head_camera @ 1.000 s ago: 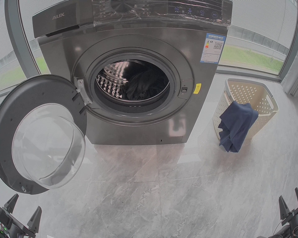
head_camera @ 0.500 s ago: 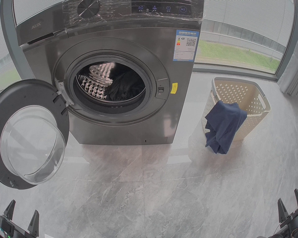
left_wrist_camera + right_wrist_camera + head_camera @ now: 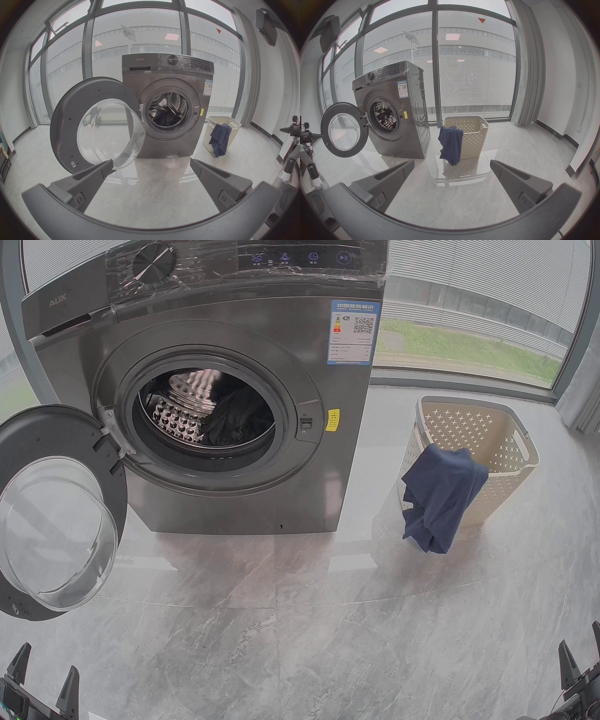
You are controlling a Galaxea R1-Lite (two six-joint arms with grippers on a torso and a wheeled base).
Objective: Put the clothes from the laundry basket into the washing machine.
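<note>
Pre-grasp: left gripper and right gripper empty, jaws apart.
Blue garment draped over laundry basket rim at 2 o'clock, probably easy to pinch; washing machine at 11, door wide open for loading.

This looks like a washing corner in a big, bare room, more like a show room or a test room than a home. A grey washing machine stands on the floor with its round door open wide. Clear plastic wrap covers its top, and a sticker is on its front. Next to it is a cream laundry basket with a blue cloth hanging over its rim. The floor is shiny grey stone. Tall windows go from floor to ceiling. Outside I see grass and a big striped building. A grey curtain hangs in the corner.
</note>
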